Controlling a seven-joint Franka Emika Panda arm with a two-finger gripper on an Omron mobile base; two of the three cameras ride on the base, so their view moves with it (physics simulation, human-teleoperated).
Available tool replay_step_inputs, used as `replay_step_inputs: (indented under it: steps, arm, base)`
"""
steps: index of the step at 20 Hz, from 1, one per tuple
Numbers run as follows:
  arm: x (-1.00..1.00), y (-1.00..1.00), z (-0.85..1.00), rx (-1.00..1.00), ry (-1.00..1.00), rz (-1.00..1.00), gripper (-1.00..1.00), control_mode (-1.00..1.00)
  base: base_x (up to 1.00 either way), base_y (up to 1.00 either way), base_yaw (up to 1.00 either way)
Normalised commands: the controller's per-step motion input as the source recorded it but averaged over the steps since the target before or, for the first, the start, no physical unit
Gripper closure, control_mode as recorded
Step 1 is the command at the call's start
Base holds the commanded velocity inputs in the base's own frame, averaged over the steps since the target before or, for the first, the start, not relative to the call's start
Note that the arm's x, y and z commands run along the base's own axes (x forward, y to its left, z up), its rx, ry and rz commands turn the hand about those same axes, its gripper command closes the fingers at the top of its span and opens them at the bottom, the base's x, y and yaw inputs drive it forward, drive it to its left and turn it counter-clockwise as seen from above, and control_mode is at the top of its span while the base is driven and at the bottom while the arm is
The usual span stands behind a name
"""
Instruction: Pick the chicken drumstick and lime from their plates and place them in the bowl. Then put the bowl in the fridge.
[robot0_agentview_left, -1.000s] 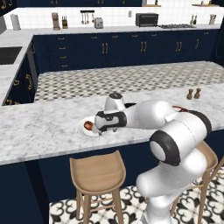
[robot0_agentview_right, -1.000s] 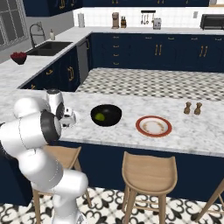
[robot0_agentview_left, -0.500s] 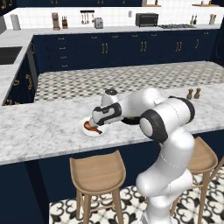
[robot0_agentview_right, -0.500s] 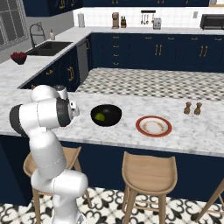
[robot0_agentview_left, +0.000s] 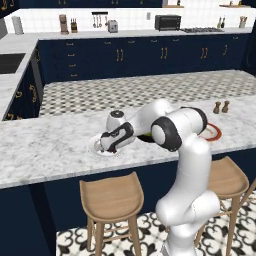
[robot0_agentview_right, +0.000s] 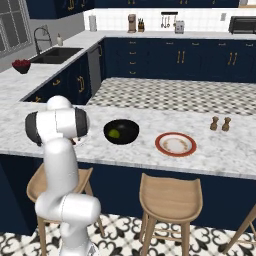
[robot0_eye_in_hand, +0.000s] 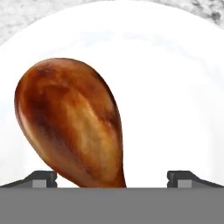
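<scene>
The chicken drumstick (robot0_eye_in_hand: 74, 118) lies on the plain white plate (robot0_eye_in_hand: 175, 87), its narrow end pointing toward my hand. My gripper (robot0_eye_in_hand: 113, 179) is open just above it, with one fingertip (robot0_eye_in_hand: 41, 178) on each side of that narrow end and not touching it. In the left base view the gripper (robot0_agentview_left: 107, 146) hangs low over the white plate (robot0_agentview_left: 95, 149) on the marble counter. The black bowl (robot0_agentview_right: 121, 131) holds the lime (robot0_agentview_right: 114, 133). The red-rimmed plate (robot0_agentview_right: 175, 144) stands bare to the bowl's right. The fridge is out of view.
Two small pepper mills (robot0_agentview_right: 220, 123) stand beyond the red-rimmed plate. Wooden stools (robot0_agentview_right: 170, 192) stand under the counter's front edge. My arm's elbow (robot0_agentview_left: 172, 130) reaches over the counter and covers most of the bowl in the left base view.
The hand has shifted only a little and still sits low over the white plate with the drumstick.
</scene>
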Motion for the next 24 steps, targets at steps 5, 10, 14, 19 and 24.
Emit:
replay_step_inputs:
  steps: [5, 10, 14, 19, 24]
  arm:
    - [0.07, 0.0, -0.21, 0.0, -0.03, 0.05, -1.0, -1.0]
    - [0.02, 0.0, -0.23, 0.0, 0.0, 0.09, 1.0, -1.0]
    - [0.0, -0.19, -0.16, 0.04, -0.03, 0.2, 1.0, -1.0]
    - [-0.09, -0.32, 0.21, 0.05, -0.08, 0.19, 1.0, -1.0]
    - [-0.45, -0.79, 0.79, 0.02, -0.13, 0.08, 1.0, -1.0]
  base:
    - [0.0, 0.0, 0.0]
    - [0.0, 0.0, 0.0]
    - [0.0, 0.0, 0.0]
    - [0.0, 0.0, 0.0]
    - [0.0, 0.0, 0.0]
